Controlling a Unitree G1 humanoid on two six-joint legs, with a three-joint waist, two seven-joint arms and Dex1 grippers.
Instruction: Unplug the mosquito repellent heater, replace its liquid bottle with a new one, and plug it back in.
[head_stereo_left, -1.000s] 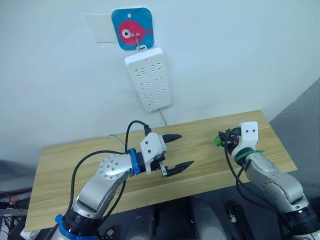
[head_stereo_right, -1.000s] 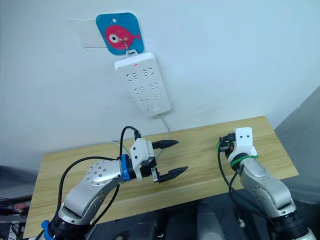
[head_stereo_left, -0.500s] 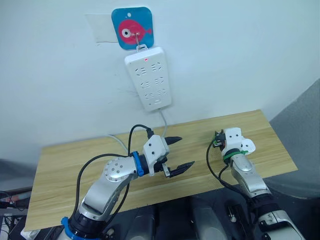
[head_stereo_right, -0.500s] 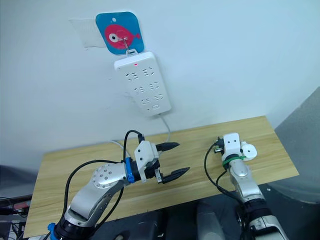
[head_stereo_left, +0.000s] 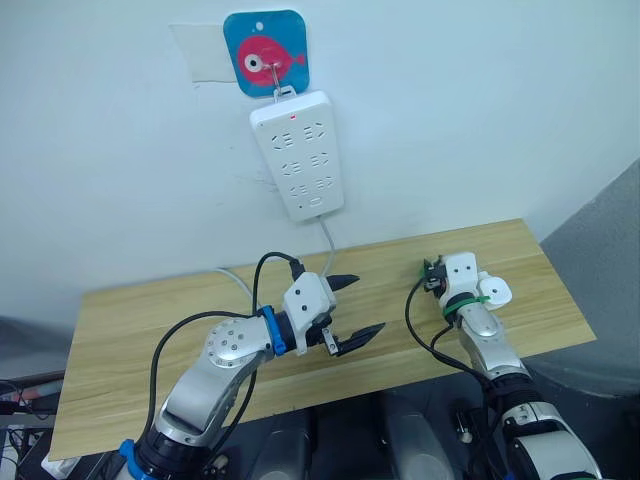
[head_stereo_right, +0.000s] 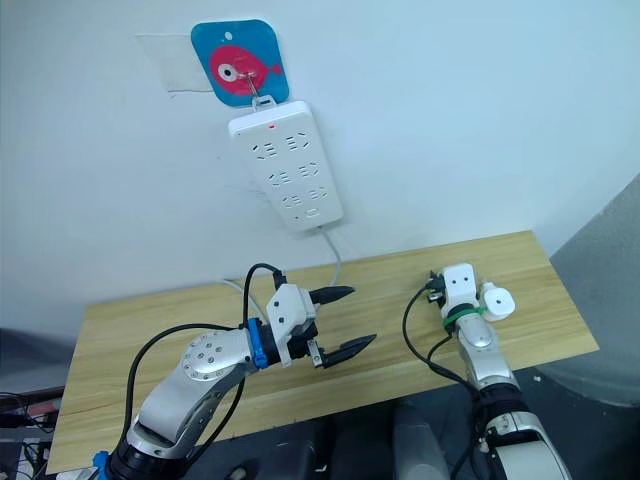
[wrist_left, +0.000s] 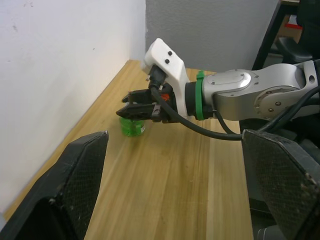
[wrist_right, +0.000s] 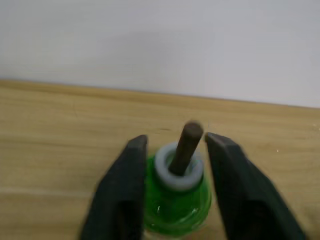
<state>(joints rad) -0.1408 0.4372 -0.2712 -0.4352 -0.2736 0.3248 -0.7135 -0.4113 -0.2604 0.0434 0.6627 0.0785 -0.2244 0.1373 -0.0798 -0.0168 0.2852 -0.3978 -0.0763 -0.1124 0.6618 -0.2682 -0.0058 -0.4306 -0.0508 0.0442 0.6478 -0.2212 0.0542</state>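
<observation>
The right gripper (wrist_left: 131, 106) is low over the tabletop (head_stereo_left: 140, 330) at about 3 o'clock in the head views, its two black fingers (wrist_right: 124, 195) set on either side of a small green liquid bottle (wrist_right: 176, 202). The fingers flank the bottle's green body closely, and the right wrist view does not settle whether they actually press it, so I cannot tell if the grip is closed on it. The bottle stands upright on the wood near the wall edge, with a pale collar and a dark wick stick (wrist_right: 185, 148) rising from its neck, the stick leaning slightly. In the left wrist view the same bottle (wrist_left: 132, 126) sits just under the right gripper's fingertips.

A small white rounded piece (head_stereo_right: 498, 302), likely the mosquito repellent heater, shows right beside the right wrist at 3 o'clock; what carries it cannot be made out.

The left gripper (head_stereo_left: 350, 308) hovers above the middle of the tabletop, fingers spread wide with nothing between them, pointing toward 3 o'clock.

On the wall at 12 o'clock a white power strip (head_stereo_left: 296, 154) hangs from a hook under a blue tile with a red fish (head_stereo_left: 265, 55); its sockets are bare, and its cable (head_stereo_left: 325, 238) drops toward the tabletop.
</observation>
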